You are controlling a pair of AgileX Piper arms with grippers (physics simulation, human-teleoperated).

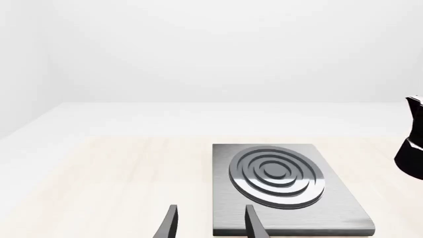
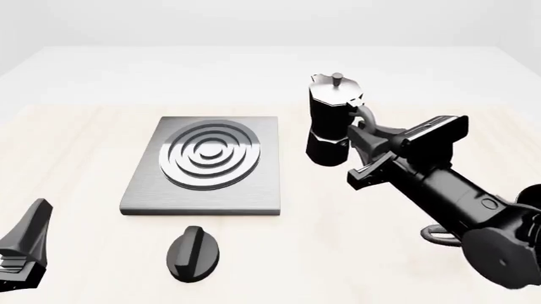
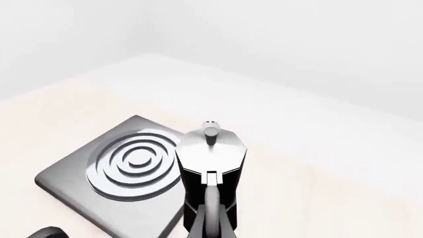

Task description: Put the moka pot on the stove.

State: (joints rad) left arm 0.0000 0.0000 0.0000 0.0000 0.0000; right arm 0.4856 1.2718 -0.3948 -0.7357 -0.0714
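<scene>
Broadly, a pale wooden desk carries everything. Largest on it is the stove, a flat square dark-grey slab with silver burner rings, lying left of centre in the front view. The right arm reaches in from the right, and its hand sits at the handle of the coffee pot, apparently clamped on it, though the fingers are largely hidden behind the pot. The pot is upright, just right of the stove's far right corner and not over the slab; whether its base touches the desk I cannot tell. A black oval knob lies on the desk just in front of the stove. The left hand waits near the stove's front edge, fingers spread apart, gripping nothing.
</scene>
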